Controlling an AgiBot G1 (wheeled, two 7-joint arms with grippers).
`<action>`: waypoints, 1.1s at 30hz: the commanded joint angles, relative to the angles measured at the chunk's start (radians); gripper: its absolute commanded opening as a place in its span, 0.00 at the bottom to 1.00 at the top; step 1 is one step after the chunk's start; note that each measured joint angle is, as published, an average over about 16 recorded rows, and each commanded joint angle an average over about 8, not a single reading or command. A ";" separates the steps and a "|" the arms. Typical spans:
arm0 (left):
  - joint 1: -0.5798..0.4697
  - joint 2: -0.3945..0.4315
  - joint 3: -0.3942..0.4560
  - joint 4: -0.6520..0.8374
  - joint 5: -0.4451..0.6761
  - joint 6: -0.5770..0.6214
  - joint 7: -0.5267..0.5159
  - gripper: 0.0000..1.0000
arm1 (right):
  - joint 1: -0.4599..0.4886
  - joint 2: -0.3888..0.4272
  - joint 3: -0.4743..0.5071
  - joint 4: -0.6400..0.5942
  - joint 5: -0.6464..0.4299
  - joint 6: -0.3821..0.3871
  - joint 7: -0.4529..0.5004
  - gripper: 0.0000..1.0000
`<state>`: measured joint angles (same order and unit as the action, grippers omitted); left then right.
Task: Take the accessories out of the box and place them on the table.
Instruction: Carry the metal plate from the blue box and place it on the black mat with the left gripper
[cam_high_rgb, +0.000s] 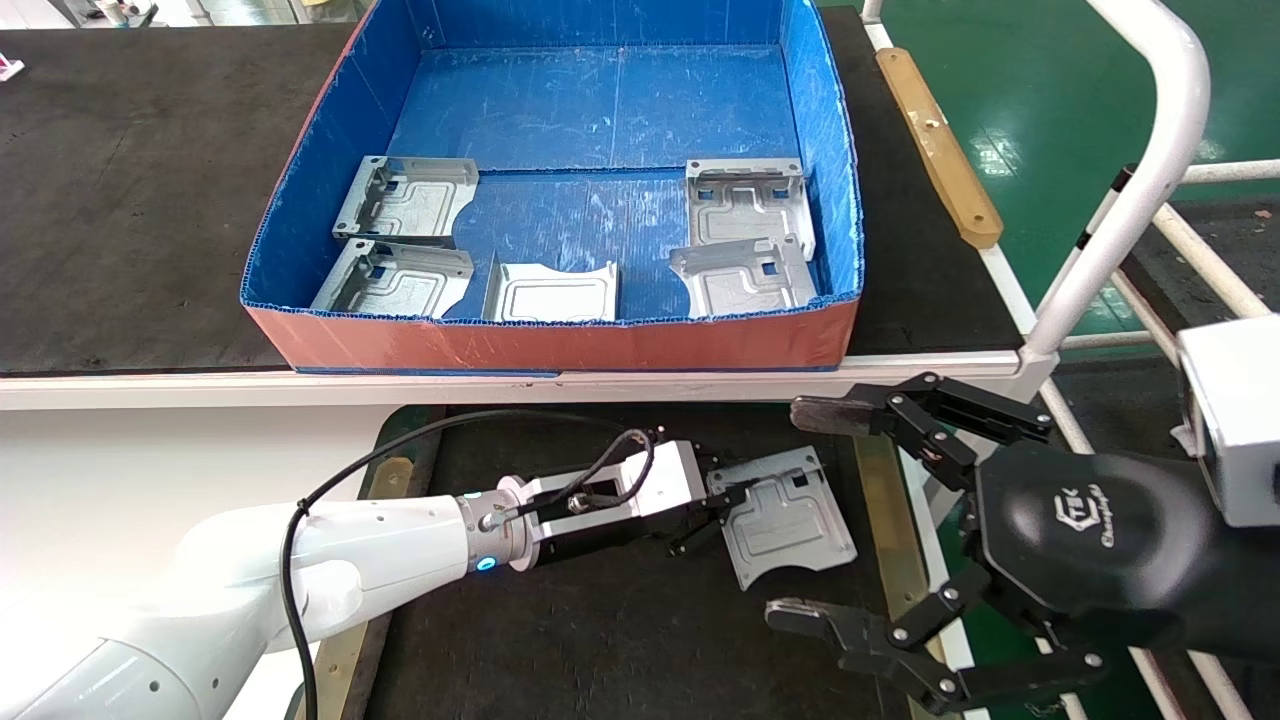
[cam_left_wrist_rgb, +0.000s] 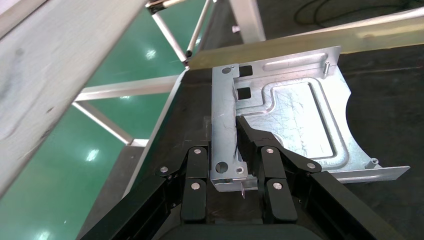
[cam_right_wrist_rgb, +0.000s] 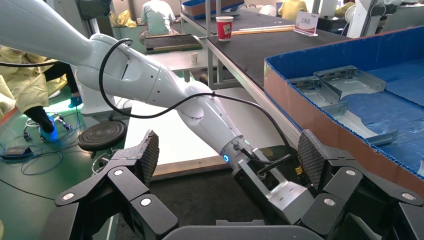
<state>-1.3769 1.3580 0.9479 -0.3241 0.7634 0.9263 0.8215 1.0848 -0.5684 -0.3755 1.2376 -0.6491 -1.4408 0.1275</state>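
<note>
The box (cam_high_rgb: 550, 345), blue inside and orange-red outside, holds several silver-grey accessories: two at its left (cam_high_rgb: 405, 200) (cam_high_rgb: 395, 280), one at front centre (cam_high_rgb: 550, 292), two at its right (cam_high_rgb: 745, 200) (cam_high_rgb: 745, 275). My left gripper (cam_high_rgb: 722, 505) is shut on the bent edge of another accessory (cam_high_rgb: 790, 520), low over the black table mat (cam_high_rgb: 600, 620). The left wrist view shows the jaws (cam_left_wrist_rgb: 225, 145) closed on that plate (cam_left_wrist_rgb: 295, 115). My right gripper (cam_high_rgb: 800, 512) hangs wide open and empty at the mat's right side, facing the left arm (cam_right_wrist_rgb: 230, 155).
Brass-coloured strips (cam_high_rgb: 880, 480) (cam_high_rgb: 345, 650) flank the mat. The box stands on a higher black surface (cam_high_rgb: 150, 200) with a white front edge. A white tube frame (cam_high_rgb: 1150, 150) rises at the right, beside a wooden strip (cam_high_rgb: 940, 140). A red cup (cam_right_wrist_rgb: 224, 27) stands far off.
</note>
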 joint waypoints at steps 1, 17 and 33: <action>0.000 0.000 0.006 0.001 -0.008 0.012 0.008 0.00 | 0.000 0.000 0.000 0.000 0.000 0.000 0.000 1.00; -0.001 0.001 0.059 0.014 -0.042 0.026 0.045 0.76 | 0.000 0.000 0.000 0.000 0.000 0.000 0.000 1.00; -0.001 0.001 0.060 0.014 -0.043 0.025 0.045 1.00 | 0.000 0.000 0.000 0.000 0.000 0.000 0.000 1.00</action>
<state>-1.3779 1.3577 1.0081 -0.3112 0.7206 0.9521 0.8665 1.0846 -0.5683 -0.3755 1.2374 -0.6490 -1.4405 0.1274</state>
